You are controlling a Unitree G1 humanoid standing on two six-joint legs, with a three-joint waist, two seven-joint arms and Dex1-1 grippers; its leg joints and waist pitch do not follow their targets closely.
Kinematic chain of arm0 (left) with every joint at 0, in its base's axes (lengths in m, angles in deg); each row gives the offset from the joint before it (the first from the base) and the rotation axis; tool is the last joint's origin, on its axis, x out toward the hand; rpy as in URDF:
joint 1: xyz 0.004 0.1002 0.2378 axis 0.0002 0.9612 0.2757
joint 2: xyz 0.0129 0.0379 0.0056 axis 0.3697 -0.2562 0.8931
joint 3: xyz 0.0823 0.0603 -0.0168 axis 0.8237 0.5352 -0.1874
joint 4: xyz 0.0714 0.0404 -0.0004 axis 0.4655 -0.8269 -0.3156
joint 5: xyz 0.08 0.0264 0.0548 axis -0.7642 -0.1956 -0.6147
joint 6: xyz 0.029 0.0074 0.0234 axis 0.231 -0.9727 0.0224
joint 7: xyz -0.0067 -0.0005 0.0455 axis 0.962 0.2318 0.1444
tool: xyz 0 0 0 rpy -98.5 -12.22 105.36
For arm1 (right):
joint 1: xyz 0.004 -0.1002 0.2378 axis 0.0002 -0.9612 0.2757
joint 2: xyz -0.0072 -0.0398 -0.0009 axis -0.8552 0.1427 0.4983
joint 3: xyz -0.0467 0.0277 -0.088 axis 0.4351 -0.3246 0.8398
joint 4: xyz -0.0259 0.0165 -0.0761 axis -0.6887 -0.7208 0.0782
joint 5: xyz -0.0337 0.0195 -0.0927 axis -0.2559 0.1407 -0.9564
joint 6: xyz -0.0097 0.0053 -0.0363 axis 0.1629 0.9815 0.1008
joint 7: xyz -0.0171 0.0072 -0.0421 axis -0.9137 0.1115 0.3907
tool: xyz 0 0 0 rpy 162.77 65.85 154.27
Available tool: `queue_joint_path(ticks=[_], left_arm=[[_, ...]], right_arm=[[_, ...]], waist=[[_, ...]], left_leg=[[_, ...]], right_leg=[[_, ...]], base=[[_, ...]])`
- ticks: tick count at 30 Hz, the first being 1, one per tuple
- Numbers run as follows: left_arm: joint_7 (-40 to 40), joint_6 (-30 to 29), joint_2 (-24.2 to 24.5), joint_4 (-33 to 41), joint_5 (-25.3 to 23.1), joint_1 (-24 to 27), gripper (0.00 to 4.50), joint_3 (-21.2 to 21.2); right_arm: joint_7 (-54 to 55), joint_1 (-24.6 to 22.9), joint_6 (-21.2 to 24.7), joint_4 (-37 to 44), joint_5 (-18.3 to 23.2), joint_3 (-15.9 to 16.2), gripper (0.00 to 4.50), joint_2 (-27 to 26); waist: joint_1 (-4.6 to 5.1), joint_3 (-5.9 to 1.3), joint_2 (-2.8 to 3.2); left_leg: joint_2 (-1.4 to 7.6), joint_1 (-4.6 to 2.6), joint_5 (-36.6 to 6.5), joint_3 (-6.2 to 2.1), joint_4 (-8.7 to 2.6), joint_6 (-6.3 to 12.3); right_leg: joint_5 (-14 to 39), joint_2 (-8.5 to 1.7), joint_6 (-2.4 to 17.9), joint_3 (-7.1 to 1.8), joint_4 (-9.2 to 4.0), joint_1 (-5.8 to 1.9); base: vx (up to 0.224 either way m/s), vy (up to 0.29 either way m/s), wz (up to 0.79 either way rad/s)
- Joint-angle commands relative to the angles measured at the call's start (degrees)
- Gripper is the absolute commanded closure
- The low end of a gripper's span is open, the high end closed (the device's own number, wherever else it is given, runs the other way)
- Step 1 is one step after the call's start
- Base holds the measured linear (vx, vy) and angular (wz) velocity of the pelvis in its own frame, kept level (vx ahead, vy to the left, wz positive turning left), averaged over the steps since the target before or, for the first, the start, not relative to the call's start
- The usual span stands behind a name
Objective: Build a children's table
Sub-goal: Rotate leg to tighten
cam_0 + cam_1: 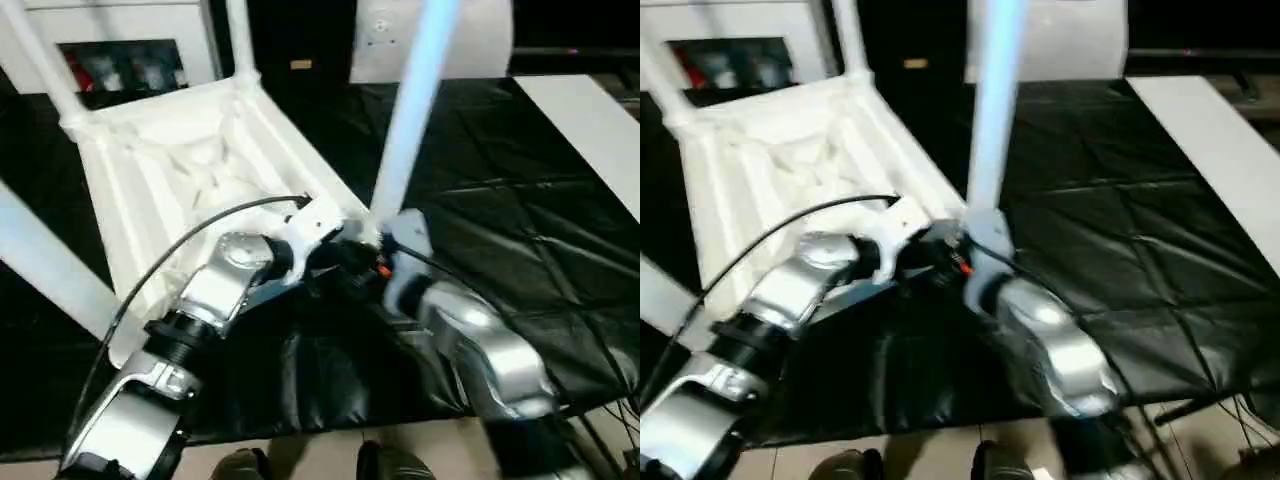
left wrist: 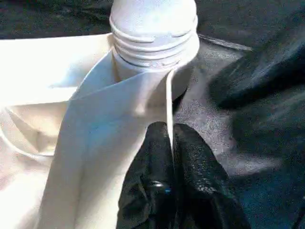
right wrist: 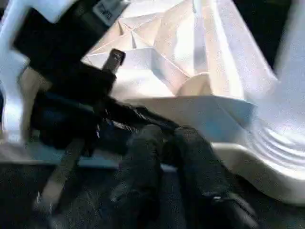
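White plastic rectangular tabletop (image 1: 190,170) lies upside down, ribbed underside up, on a black quilted sheet (image 1: 500,220) that covers the work table. It sits toward the sheet's far left part, tilted so that 1 corner points at the robot.

Long white tapered tube legs stand in the corner sockets. 1 leg (image 1: 412,100) rises from the near corner socket, close to both grippers; its threaded base (image 2: 152,33) shows part-way out of the socket in the left wrist view. 2 more legs stand at the far corners (image 1: 40,60) (image 1: 238,40), and a 4th (image 1: 45,260) crosses the left edge of the head view.

Left gripper (image 2: 172,138): the 2 black fingers are pressed together on the thin upright rim of the tabletop just below the near socket, so pinching the tabletop edge.

Right gripper (image 3: 164,138): fingers (image 3: 143,148) lie close side by side, nearly touching, next to the tabletop's near edge beside the threaded leg base. Cannot tell whether anything is gripped between them. The left gripper's black body sits just beside it.

A flat white board (image 1: 590,130) lies at the sheet's far right edge. A white cabinet (image 1: 120,40) stands behind the tabletop.
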State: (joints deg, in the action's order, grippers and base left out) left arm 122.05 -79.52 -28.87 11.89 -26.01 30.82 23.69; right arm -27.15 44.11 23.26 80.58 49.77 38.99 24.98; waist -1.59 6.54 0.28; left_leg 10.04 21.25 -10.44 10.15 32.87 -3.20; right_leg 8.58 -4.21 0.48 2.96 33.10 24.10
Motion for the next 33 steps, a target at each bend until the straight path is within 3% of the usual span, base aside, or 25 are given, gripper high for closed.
queue_joint_path(ticks=[1, 4, 6, 8, 14, 16, 19, 20, 22, 28, 33], left_arm=[[2.2, 1.3, 2.0, -0.1, -0.2, 1.7, 4.50, -0.5], [6.3, 4.3, 4.2, 0.7, 0.1, 3.1, 4.50, 0.2], [8.5, 6.1, 5.1, 1.3, 0.3, 3.7, 4.50, 0.9], [12.2, 10.3, 7.2, 1.9, 0.1, 4.6, 4.50, 2.8], [18.8, 15.0, 10.3, 2.4, 0.7, 5.7, 4.50, 4.6], [23.6, 16.9, 11.9, 3.2, 2.0, 6.0, 4.50, 4.9], [25.2, 17.6, 12.4, 3.4, 2.3, 6.0, 4.50, 5.0], [29.6, 19.7, 13.6, 4.3, 3.7, 6.0, 4.50, 5.3], [31.1, 20.1, 13.9, 4.8, 4.4, 6.0, 4.50, 5.4], [36.4, 22.3, 14.9, 6.2, 5.1, 5.4, 4.50, 6.9], [37.4, 23.0, 14.9, 5.7, 4.9, 5.2, 4.50, 6.9]], right_arm=[[-2.5, -1.0, -1.3, 3.4, 1.4, -0.9, 3.37, 1.5], [-6.3, -2.8, -2.8, 5.7, 2.5, -2.0, 3.29, 4.8], [-7.7, -3.0, -3.6, 5.8, 2.9, -2.7, 2.97, 6.2], [-10.1, -2.7, -5.5, 5.1, 3.3, -3.6, 2.87, 8.6], [-16.6, -0.5, -8.3, 1.9, 4.2, -4.6, 2.39, 13.1], [-22.1, 0.6, -9.4, 0.0, 5.2, -3.8, 2.13, 15.5], [-23.8, 0.9, -9.7, -0.6, 5.5, -3.5, 2.02, 16.3], [-28.0, 2.1, -9.9, -1.9, 6.1, -1.9, 1.86, 18.0], [-29.4, 2.6, -10.0, -2.4, 6.2, -1.2, 1.62, 18.5], [-38.1, 5.9, -10.6, -6.8, 6.1, 3.5, 1.62, 19.8], [-41.8, 7.6, -9.7, -9.6, 7.1, 4.5, 2.15, 19.8]], waist=[[-0.40, -3.78, -0.58], [-0.34, -3.71, -0.44], [-0.41, -3.71, -0.39], [-0.52, -3.92, -0.43], [-0.81, -4.16, -0.28], [-0.96, -4.38, -0.64], [-1.27, -4.35, -0.38], [-1.54, -4.45, -0.61], [-1.71, -4.40, -0.47], [-2.23, -4.60, -0.74], [-2.89, -4.65, -0.73]], left_leg=[[2.36, -0.08, -11.5, -0.94, -4.02, 2.88], [2.57, -0.48, -12.8, -0.87, -4.11, 2.68], [2.62, -0.59, -13.5, -0.88, -4.15, 2.49], [2.68, -0.57, -13.0, -0.92, -4.06, 2.60], [2.77, -0.74, -10.4, -0.54, -3.78, 3.55], [2.75, -0.69, -10.0, -0.57, -3.68, 3.92], [2.88, -0.86, -9.1, -0.42, -3.61, 4.58], [2.86, -0.79, -9.1, -0.45, -3.60, 4.77], [3.04, -0.99, -9.2, -0.36, -3.59, 4.64], [3.13, -0.97, -8.4, -0.29, -3.44, 4.63], [3.15, -0.86, -8.1, -0.22, -3.25, 4.69]], right_leg=[[20.8, -3.83, 9.5, -2.47, -4.16, -3.40], [21.8, -3.73, 9.3, -2.64, -4.34, -2.95], [21.9, -3.81, 9.7, -2.67, -4.37, -2.79], [20.7, -3.87, 9.9, -2.68, -4.21, -2.92], [14.4, -3.80, 12.7, -2.72, -3.37, -3.00], [13.8, -3.93, 13.3, -2.62, -3.15, -3.19], [12.5, -3.88, 14.1, -2.69, -3.05, -3.07], [13.1, -4.00, 14.3, -2.61, -2.99, -3.28], [13.3, -4.02, 14.4, -2.70, -2.95, -3.04], [12.0, -4.04, 15.1, -2.60, -2.54, -3.16], [12.1, -4.08, 15.2, -2.61, -2.38, -3.20]], base=[[0.000, 0.000, 0.00], [0.000, 0.000, 0.00], [0.000, 0.000, 0.00], [0.000, 0.000, 0.00], [0.000, 0.000, 0.00], [0.000, 0.000, 0.00], [0.000, 0.000, 0.00], [0.000, 0.000, 0.00], [0.000, 0.000, 0.00], [0.000, 0.000, 0.00], [0.000, 0.000, 0.00]])
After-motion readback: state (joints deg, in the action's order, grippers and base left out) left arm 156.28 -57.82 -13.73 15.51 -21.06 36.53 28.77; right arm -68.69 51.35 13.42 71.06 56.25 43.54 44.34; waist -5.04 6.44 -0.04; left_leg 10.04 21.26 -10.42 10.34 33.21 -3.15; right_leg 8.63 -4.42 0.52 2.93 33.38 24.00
